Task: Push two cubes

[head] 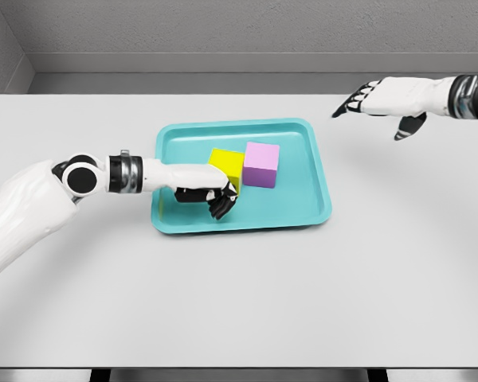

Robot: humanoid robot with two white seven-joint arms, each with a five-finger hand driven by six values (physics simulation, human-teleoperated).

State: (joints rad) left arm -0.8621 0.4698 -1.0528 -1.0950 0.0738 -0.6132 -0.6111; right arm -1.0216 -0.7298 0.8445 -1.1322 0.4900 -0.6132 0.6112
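A yellow cube [227,163] and a pink cube [261,164] sit side by side, touching, inside a teal tray [315,208] on the white table. My left hand [215,197] reaches into the tray from the left, its fingers curled, pressed against the yellow cube's front-left side and holding nothing. My right hand [374,102] hovers above the table to the right of the tray, fingers spread, well apart from both cubes.
The white table [247,302] stretches wide around the tray, with its far edge meeting a grey wall. The tray's raised rim surrounds the cubes.
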